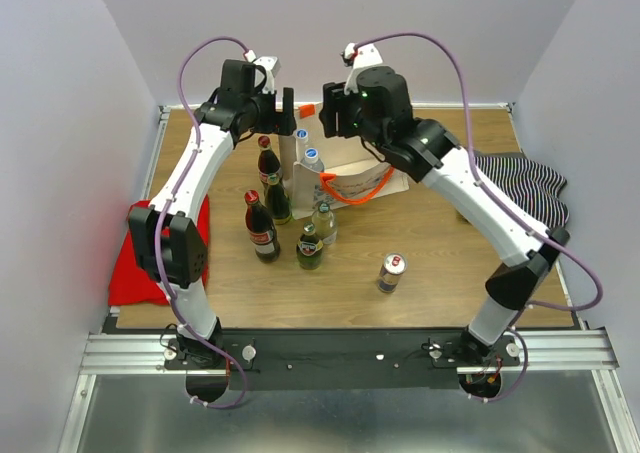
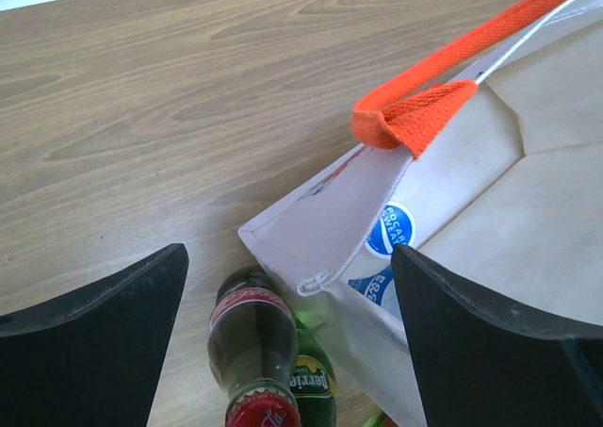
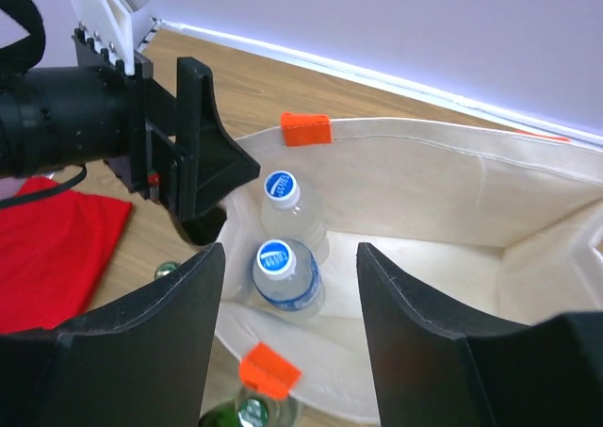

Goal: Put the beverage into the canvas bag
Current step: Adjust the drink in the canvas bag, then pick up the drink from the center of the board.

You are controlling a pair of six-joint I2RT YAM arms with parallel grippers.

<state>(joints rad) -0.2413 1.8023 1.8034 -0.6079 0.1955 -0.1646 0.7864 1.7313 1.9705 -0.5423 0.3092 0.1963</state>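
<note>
The cream canvas bag [image 1: 345,168] with orange handles [image 1: 356,195] stands open at the back middle of the table. Two clear blue-capped water bottles [image 1: 313,158] stand inside it, as the right wrist view shows [image 3: 276,259]. My left gripper [image 1: 286,109] is open and empty above the bag's left corner [image 2: 311,229]. My right gripper [image 1: 328,113] is open and empty over the bag's mouth [image 3: 443,191], its fingers apart with nothing between them. Outside the bag stand a cola bottle [image 2: 247,328] and a green Perrier bottle [image 2: 316,382].
Left of and in front of the bag stand cola bottles [image 1: 262,228], green bottles [image 1: 310,245] and a clear bottle [image 1: 324,218]. A can [image 1: 391,272] stands nearer the front. A red cloth [image 1: 140,258] lies at the left, a striped cloth [image 1: 530,188] at the right.
</note>
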